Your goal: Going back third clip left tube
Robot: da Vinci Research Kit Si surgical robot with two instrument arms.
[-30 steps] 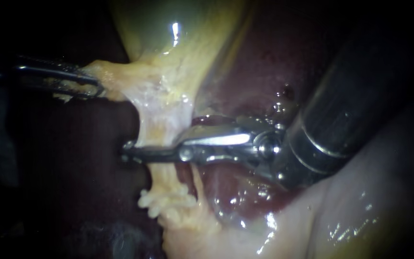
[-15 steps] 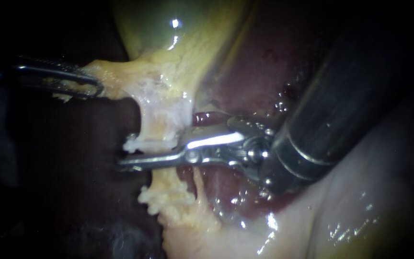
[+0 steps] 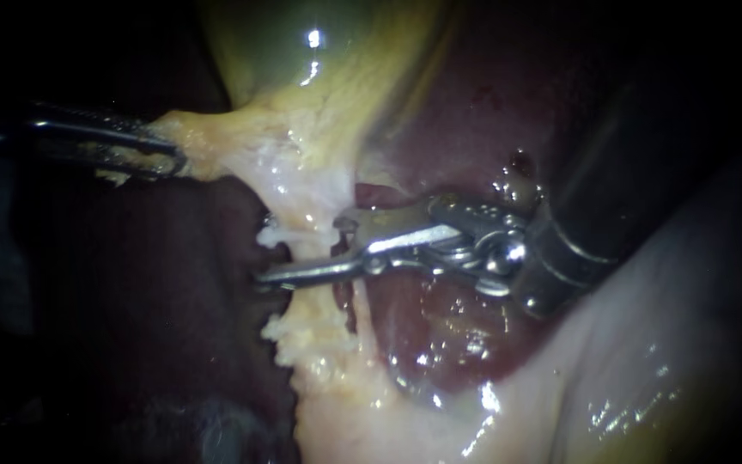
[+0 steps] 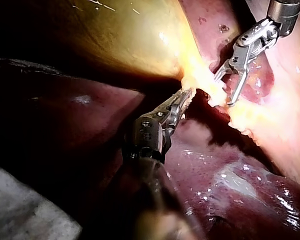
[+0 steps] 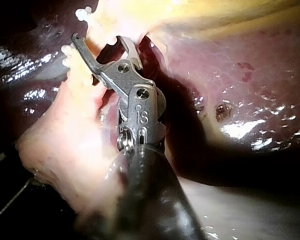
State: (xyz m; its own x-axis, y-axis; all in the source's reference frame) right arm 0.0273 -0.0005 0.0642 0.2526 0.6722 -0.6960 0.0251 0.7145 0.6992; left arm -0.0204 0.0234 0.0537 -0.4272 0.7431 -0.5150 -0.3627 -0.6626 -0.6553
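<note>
Endoscope and wrist views, clip step on the tube. The left instrument (image 3: 163, 153) came in from the left, its pincer closed on pale tissue (image 3: 208, 142) at the narrow end of the gallbladder (image 3: 319, 69) and holding it taut towards that side. The right instrument (image 3: 302, 251) came in from the upper right over the liver (image 3: 457, 129). Its pincer stood moderately wide, with a clear gap between the jaws and nothing gripped.

The pale tube (image 3: 302, 202) ran down from the gallbladder's narrow end. The longer jaw lay across it and the shorter jaw lay just beside it. Whether the tube sat inside the gap or just behind it could not be settled.

White clips could be made out on the tube above and below the jaw, so the new clip looked placed. Judged from the open, empty jaws, release appeared done — the withdrawal itself looked barely begun, since the pincer had yet to clear the tube.
</note>
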